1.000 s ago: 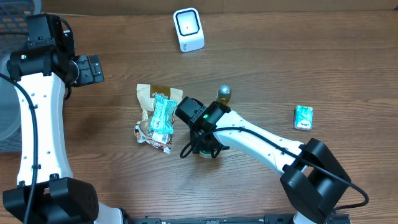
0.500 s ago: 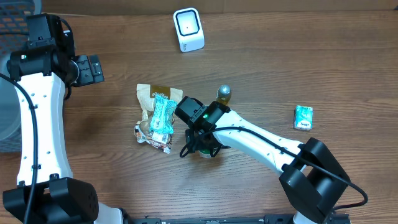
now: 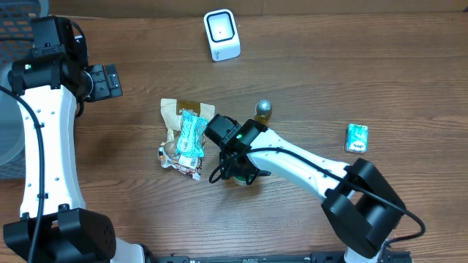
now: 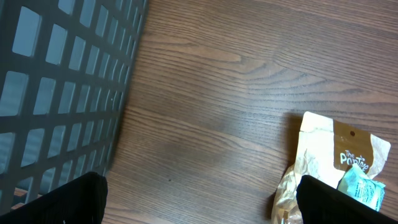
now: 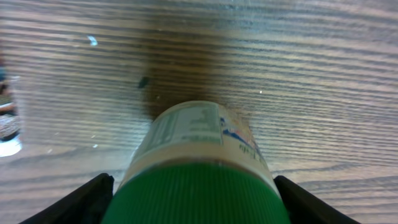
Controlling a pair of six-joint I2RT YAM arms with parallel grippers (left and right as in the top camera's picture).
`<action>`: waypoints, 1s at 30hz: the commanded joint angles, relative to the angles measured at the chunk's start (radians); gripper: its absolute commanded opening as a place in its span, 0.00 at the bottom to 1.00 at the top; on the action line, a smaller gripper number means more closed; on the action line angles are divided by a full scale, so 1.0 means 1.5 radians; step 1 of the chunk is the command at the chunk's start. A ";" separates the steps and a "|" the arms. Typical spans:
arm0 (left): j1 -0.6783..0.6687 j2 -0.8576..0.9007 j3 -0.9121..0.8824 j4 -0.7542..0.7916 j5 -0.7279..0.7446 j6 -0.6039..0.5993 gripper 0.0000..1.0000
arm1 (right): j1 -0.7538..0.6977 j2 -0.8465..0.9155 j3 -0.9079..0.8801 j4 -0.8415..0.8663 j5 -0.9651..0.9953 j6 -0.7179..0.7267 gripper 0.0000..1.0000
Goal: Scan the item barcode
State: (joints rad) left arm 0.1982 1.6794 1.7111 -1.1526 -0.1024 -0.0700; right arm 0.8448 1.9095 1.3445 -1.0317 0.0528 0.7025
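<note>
From above, the small round bottle with a green ridged lid [image 3: 241, 179] stands on the brown wooden table [image 3: 329, 66], a little toward 6 o'clock from the middle. The right gripper [image 3: 235, 169] is right over it. The white box-shaped scanner [image 3: 221, 34] is far off at 12 o'clock, so a weak hold could let the bottle drop and roll on the way there. A pile of crinkly snack bags [image 3: 183, 135] lies just beside the bottle at 9 o'clock, and a small amber bottle with a shiny silver cap [image 3: 263, 109] is near at 1 o'clock. A wide swing could bump either one. The left gripper [image 3: 110, 80] waits at 10 o'clock. In the left wrist view its black fingers [image 4: 81, 199] are spread wide with nothing between them, and the dark plastic grid basket [image 4: 62, 81] is at 9 o'clock. It looks out of harm's way there. In the right wrist view the green lid fills the 6 o'clock edge, with one black finger [image 5: 93, 199] on each side, set wide. I cannot tell if they squeeze the lid or only stand beside it. The lid is round, so it could twist or slip in a loose hold. No barcode stripes show on the paper label from here, so the wrong side might face the scanner.
</note>
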 commanded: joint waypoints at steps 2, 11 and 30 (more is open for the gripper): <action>-0.002 -0.008 0.012 0.001 -0.003 0.014 1.00 | -0.003 0.023 0.002 0.004 0.008 0.006 0.77; -0.002 -0.008 0.012 0.001 -0.003 0.014 1.00 | -0.003 0.023 0.002 0.006 0.016 0.006 0.75; -0.002 -0.008 0.012 0.001 -0.003 0.014 0.99 | -0.002 0.023 0.002 0.010 0.008 0.006 0.76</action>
State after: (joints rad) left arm 0.1982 1.6794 1.7111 -1.1526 -0.1024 -0.0696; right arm 0.8448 1.9446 1.3445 -1.0172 0.0589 0.7036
